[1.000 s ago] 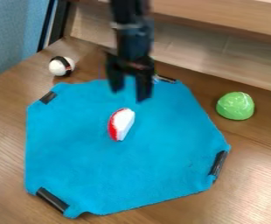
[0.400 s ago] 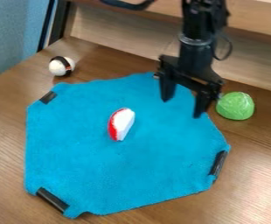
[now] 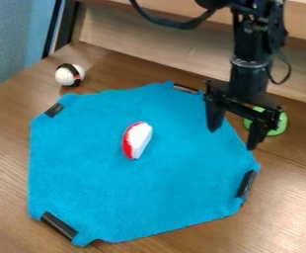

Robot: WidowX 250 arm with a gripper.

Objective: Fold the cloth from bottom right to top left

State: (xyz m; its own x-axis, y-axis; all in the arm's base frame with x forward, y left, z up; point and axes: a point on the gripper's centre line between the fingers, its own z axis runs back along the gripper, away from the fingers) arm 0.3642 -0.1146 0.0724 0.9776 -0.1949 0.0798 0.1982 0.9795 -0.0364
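Brown wood tbl (image 3: 7, 148) w/ pale wood panel (image 3: 149, 49) behind, blue wall (image 3: 14, 39) upper L.

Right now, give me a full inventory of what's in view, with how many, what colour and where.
Cloth: one, blue, spread flat on the table.
Clips: four, black, one at each of the cloth's cut-off corners.
Wedge: one, white and red, on the cloth near its middle.
Ball: one, white with black, on the table beyond the cloth's upper left.
Green thing: one, on the table at the right, partly behind the gripper.
Table: one, brown wood, under everything.
Ledge: one, lighter wood, along the back.
Wall: one, blue-grey, upper left.
Gripper: one, black, open and empty, over the cloth's upper right edge.
Arm: one, black, coming in from the top right.
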